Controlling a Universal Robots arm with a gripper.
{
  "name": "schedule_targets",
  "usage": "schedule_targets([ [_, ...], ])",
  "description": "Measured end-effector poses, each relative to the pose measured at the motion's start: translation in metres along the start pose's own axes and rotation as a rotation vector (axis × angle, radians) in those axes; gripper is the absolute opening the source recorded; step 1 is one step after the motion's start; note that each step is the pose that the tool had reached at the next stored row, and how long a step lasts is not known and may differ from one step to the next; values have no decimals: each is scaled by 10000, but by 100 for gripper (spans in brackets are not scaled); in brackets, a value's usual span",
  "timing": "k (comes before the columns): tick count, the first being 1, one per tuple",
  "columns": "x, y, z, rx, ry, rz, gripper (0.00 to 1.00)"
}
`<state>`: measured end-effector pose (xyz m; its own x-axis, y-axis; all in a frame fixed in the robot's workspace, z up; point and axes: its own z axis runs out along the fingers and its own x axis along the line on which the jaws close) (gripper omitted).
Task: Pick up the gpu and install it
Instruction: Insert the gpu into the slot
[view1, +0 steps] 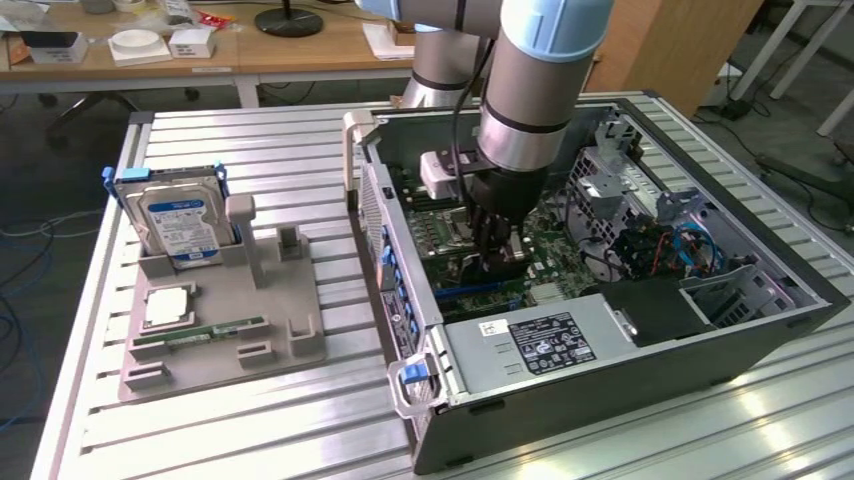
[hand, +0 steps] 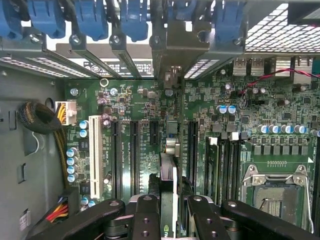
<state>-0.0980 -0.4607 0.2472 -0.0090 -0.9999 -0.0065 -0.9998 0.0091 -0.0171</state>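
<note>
In the exterior view my gripper (view1: 497, 258) reaches down into the open computer case (view1: 747, 330), over the green motherboard (view1: 554, 275). The wrist view shows my gripper (hand: 168, 201) shut on the gpu (hand: 169, 167), a thin card seen edge-on between the black fingers (hand: 145, 205). The card runs across the motherboard (hand: 250, 110) among the long black expansion slots (hand: 134, 150). Its metal bracket (hand: 175, 45) reaches the row of rear slot covers under the blue clips (hand: 135, 15). I cannot tell whether the card's edge sits in a slot.
A grey parts holder (view1: 227, 330) on the exterior view's left carries a hard drive (view1: 180, 225), a processor chip (view1: 171, 308) and a green memory stick (view1: 200, 333). The power supply (view1: 534, 350) fills the case's near end. Cables (view1: 667, 250) and a drive cage (view1: 627, 160) crowd the case's right side.
</note>
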Motion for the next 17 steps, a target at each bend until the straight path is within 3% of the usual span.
schedule_targets([
  [17,0,14,31,0,0,0,26],
])
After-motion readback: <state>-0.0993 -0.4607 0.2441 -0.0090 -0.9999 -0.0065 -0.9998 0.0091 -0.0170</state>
